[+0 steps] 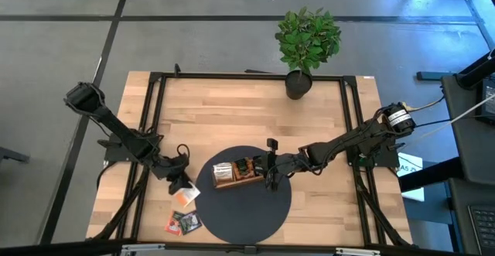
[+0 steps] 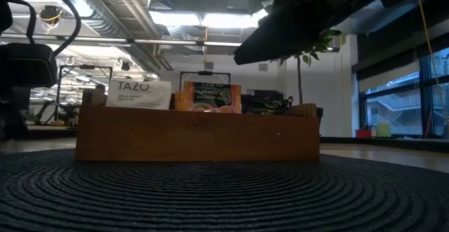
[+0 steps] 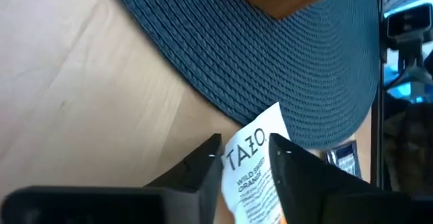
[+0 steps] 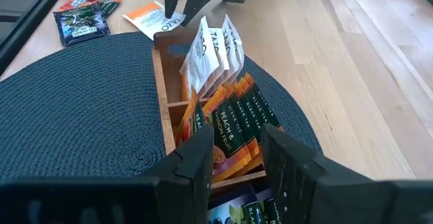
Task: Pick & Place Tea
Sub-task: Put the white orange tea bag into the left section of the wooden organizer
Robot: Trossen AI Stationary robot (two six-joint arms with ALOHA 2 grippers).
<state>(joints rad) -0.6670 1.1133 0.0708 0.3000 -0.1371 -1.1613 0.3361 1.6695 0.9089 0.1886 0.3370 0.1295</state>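
Inside wooden tray (image 4: 164,116), upright white sachets (image 4: 206,58) beside orange sachets (image 4: 233,126)

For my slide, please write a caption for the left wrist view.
Left gripper jaws straddle a white Tazo sachet at the round mat edge.

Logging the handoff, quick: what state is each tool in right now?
Left tool: closing around a white Tazo sachet by the mat; grip not certain.
Right tool: open over the orange sachets in the tray, holding nothing.
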